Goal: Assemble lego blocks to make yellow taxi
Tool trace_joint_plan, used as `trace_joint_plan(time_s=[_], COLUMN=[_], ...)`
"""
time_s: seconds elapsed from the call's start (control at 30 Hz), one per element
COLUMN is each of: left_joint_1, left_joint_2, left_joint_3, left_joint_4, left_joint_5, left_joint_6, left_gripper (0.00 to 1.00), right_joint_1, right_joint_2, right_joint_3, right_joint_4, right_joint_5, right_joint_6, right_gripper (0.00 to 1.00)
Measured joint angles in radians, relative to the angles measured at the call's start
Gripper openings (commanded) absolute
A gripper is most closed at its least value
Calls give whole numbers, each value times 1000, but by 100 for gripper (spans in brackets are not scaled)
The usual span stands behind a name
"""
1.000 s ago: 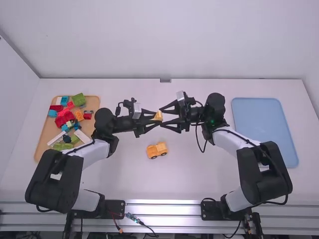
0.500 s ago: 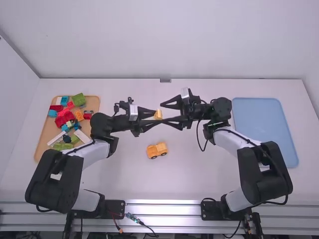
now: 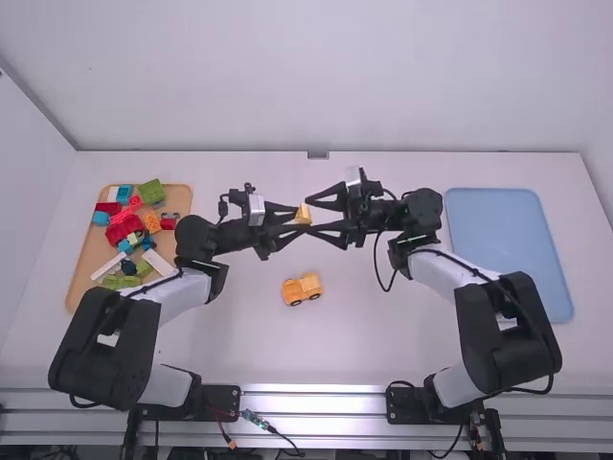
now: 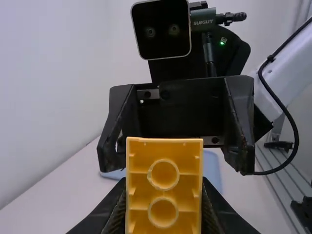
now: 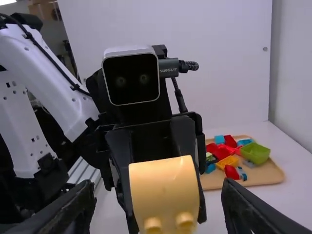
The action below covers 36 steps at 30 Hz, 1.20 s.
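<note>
Probably light and rigid, the yellow block [image 4: 164,155] sits pinched in the left end effector [image 4: 164,204]; the wide right end effector [image 5: 158,191] should take its sides.

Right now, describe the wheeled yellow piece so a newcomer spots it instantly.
On the white table, look between the tan tray of mixed bricks and the flat blue tray. Near the middle sits a small yellow-orange toy vehicle base. Dark wheels set it apart from the wheelless yellow block pinched in the left gripper.
</note>
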Motion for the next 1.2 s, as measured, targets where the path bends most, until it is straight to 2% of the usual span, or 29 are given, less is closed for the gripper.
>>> trace_joint_plan(time_s=[0.3,0.6,0.97,1.2], left_joint_1=[-1,-2,-3,-3], left_joint_2=[0,0,0,0], left_joint_3=[0,0,0,0], left_joint_4=[2,22,19,10], left_joint_5=[-5,-5,-5,-4], left_joint_6=[15,14,14,8], left_gripper=[6,5,6,6], right_joint_1=[24,26,25,23], right_joint_2=[0,0,0,0], right_joint_3=[42,42,42,42], right_joint_4=[-29,-82,-98,-92], right_joint_5=[-9,-6,11,5], right_joint_6=[3,-24,-63,-75], right_gripper=[55,55,38,32])
